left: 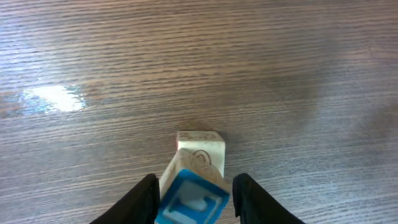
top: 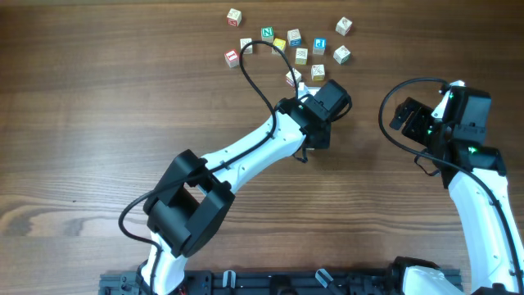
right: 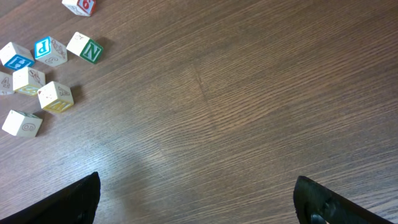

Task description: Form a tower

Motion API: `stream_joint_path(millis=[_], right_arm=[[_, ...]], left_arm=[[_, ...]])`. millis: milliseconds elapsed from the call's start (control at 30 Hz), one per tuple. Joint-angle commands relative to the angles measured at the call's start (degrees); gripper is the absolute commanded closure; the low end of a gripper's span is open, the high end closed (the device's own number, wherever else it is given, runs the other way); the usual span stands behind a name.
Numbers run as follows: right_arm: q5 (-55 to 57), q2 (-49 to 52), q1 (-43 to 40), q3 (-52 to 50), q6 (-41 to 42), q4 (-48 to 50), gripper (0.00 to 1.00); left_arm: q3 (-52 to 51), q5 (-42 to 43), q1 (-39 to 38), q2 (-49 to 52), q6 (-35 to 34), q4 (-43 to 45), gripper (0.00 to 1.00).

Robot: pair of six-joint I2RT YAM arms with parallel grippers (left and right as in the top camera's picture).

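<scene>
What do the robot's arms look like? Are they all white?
Not all white. The left arm and right arm are white with chunky black joints. A thin black cable loops beside each. Green lights glow on the right one. The left end effector and right end effector each have two black fingers.

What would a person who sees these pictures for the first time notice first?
The left fingers, at the far middle of the table, flank a blue-faced cube that sits askew on a pale cube. Just beyond them lie the loose letter cubes, scattered. The right fingers stand wide open at the right side, over bare wood.
</scene>
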Motion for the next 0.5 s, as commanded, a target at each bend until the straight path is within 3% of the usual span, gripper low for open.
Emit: stream_joint_path(millis=[0,300,367,467], right_arm=[[1.2,0.7,0.0,0.7,0.2,0.0,0.0],[1.2,0.7,0.0,0.7,0.2,0.0,0.0],[1.2,0.7,0.0,0.7,0.2,0.0,0.0],[1.2,0.7,0.0,0.7,0.2,0.0,0.0]], left_arm=[[0.7,1.2,0.0,2.7,1.9,0.6,0.59],[0.7,1.1,0.0,2.9,1.9,1.8,0.6],[0.8,1.4,0.0,2.5,1.7,-0.9,0.55],[0.8,1.6,0.0,0.6,0.9,-5.3,0.55]])
